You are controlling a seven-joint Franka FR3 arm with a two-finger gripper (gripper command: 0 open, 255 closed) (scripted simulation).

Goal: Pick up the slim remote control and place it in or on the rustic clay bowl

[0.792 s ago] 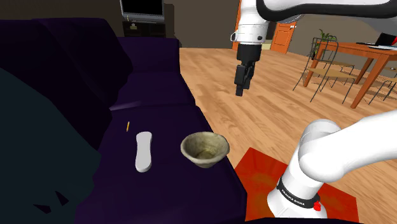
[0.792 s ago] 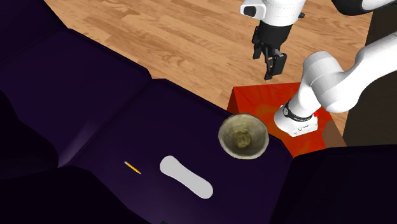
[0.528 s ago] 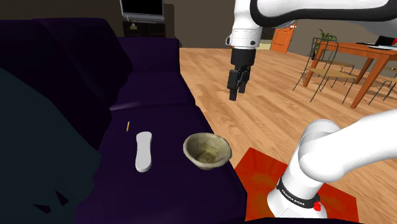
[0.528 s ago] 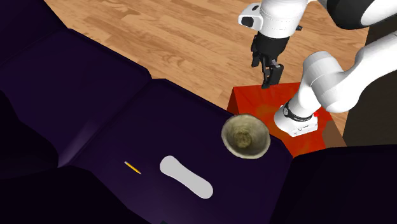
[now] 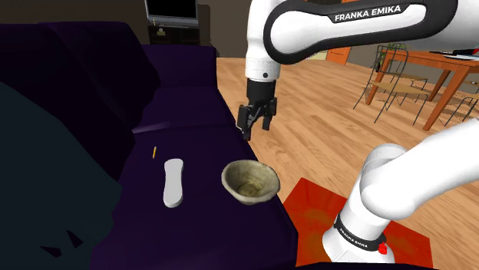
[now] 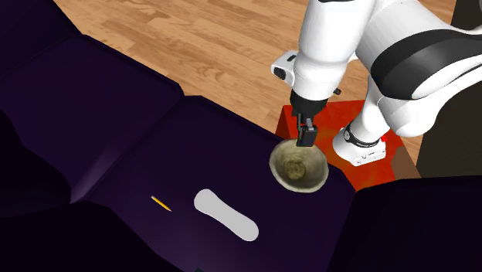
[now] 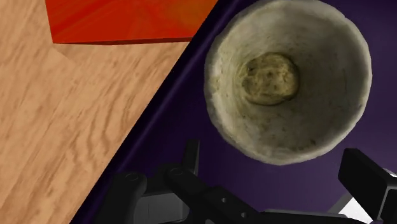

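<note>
Wrist view first: gripper (image 7: 277, 167) fingers spread apart, nothing between them, looking straight down on the pale rough bowl (image 7: 222, 102). The bowl's inside is empty with a brownish patch at the bottom, and it sits on the dark purple sofa (image 7: 172, 146) right by the seat edge, with the red stand (image 7: 127, 19) and wood floor past it. Change from half a second back: the arm has swung off the floor area and come down toward the sofa, so the gripper (image 5: 255, 126) now hangs above the seat edge just behind the bowl (image 5: 230, 175). That reads as the approach only; no grasp has begun. The remote (image 5: 173, 182) has not moved. It lies flat on the seat cushion, near the bowl on the shoulder view's left and well apart from the gripper, so the hand probably has to cross over and descend further. In the second exterior view the gripper (image 6: 307, 135) overlaps the bowl (image 6: 278, 166) rim and looks like contact, but the shoulder view gives a clear gap. That view also lays out the remote (image 6: 225, 214) lengthwise, with a small yellow sliver (image 6: 161, 203) just beside it. Farther off in the shoulder view are the floor (image 5: 322, 130), a table with chairs (image 5: 430, 65) and a dark screen (image 5: 172, 11).
</note>
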